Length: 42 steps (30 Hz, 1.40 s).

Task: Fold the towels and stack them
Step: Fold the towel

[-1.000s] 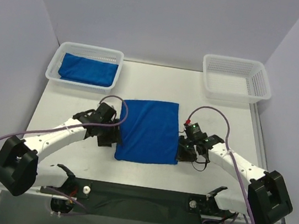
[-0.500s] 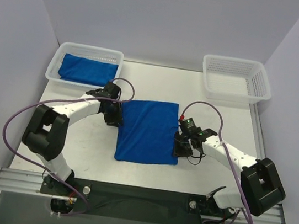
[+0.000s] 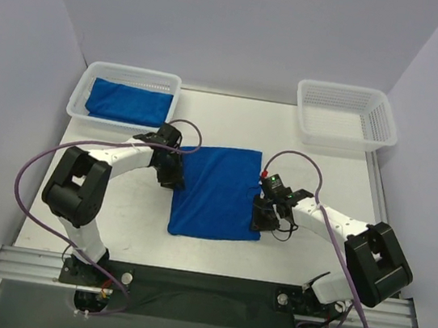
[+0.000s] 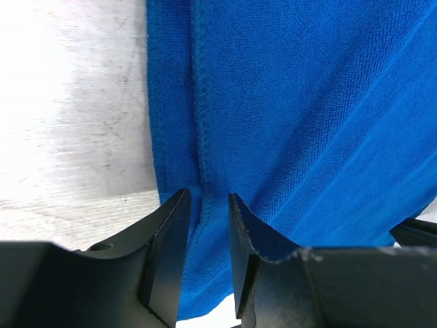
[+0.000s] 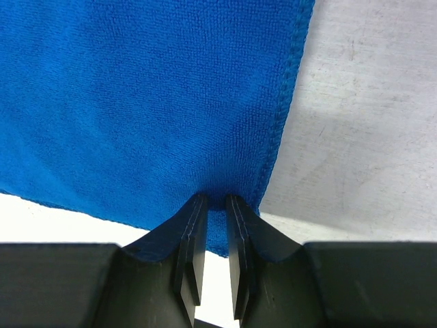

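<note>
A blue towel lies flat on the white table, folded into a rectangle. My left gripper is at its left edge, toward the far corner. In the left wrist view my left gripper has its jaws still part open with a ridge of the towel between them. My right gripper is at the towel's right edge, near the front corner. In the right wrist view my right gripper is nearly closed on the hemmed edge of the towel.
A white basket at the back left holds a second folded blue towel. An empty white mesh basket stands at the back right. Purple cables loop over both arms.
My left gripper moved from the towel's near-left side up and onto its left edge. My right gripper slid left onto the towel's right edge. Both now have cloth between their jaws.
</note>
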Tool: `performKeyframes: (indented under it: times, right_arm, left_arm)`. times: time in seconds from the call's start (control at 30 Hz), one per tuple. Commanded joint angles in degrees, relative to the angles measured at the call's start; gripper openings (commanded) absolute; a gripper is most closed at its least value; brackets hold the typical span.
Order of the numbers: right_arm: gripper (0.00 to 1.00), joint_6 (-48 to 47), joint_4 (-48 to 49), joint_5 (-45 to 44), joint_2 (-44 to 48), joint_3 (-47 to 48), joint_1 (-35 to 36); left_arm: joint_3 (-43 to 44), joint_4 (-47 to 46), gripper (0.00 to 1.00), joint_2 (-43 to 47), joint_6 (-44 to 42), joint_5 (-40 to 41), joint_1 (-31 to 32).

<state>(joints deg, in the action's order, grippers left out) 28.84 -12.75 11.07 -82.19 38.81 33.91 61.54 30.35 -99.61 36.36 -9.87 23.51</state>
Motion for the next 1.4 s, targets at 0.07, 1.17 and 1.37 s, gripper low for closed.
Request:
performKeyframes:
  times: [0.07,1.17,1.37]
  right_arm:
    - [0.19,1.0,0.3,-0.3,-1.1,-1.9,0.5]
    - [0.18,3.7,0.6,-1.5,-0.2,-5.0,0.4]
    - [0.19,4.0,0.6,-1.7,0.2,-5.1,0.5]
  left_arm:
    - [0.6,-2.3,0.39,-1.5,-0.1,-1.0,1.1]
    - [1.6,4.0,0.06,2.1,-4.7,6.2,-0.6]
    - [1.6,4.5,0.20,1.3,-4.9,5.3,-0.7]
